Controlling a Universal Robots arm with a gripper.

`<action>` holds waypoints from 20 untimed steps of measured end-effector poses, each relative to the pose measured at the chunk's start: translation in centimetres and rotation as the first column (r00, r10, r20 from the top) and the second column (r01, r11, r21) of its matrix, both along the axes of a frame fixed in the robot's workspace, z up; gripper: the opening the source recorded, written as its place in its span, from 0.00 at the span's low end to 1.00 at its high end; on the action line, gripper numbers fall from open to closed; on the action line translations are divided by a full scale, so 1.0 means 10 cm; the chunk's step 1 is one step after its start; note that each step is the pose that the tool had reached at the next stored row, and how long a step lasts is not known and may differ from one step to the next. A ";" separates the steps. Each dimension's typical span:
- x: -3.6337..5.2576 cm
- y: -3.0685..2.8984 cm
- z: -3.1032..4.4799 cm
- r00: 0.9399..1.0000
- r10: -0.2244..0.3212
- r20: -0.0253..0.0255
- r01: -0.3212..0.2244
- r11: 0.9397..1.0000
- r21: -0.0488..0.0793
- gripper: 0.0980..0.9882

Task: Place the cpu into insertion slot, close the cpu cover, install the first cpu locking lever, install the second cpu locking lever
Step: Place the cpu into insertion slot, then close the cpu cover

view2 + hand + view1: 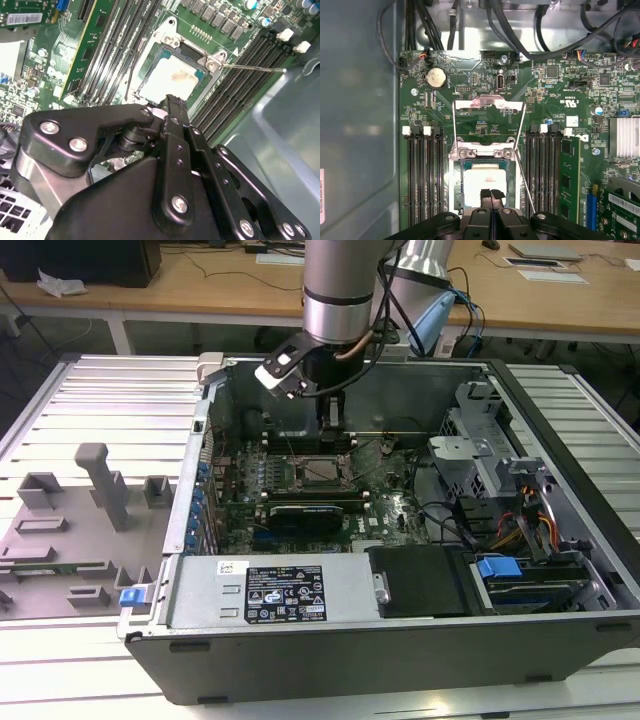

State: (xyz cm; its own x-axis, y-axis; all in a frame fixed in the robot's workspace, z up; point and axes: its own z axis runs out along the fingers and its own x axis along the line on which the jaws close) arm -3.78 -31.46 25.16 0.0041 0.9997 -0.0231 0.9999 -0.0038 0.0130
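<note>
silvery cpu [478, 182] in socket [451, 159], cpu cover [148, 60] still open

An open computer case [400, 665] lies on a ribbed table [110, 400] beside grey fixtures [100, 475].

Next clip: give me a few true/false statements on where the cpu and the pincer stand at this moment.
1. The cpu lies seated on the motherboard. True.
2. The pincer grips the cpu. False: it is shut, holding nothing, over the seated cpu.
3. The pincer is outside the computer case. False: it reaches down inside the open case.
4. A thin metal lever sticks out beside the cpu. True.
</note>
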 end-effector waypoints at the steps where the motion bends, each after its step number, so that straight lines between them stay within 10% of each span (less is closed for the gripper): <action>1: 0.000 0.000 0.000 1.000 0.000 0.000 0.000 1.000 0.000 0.01; 20: 0.075 0.000 0.003 1.000 0.000 0.000 0.000 1.000 0.000 0.01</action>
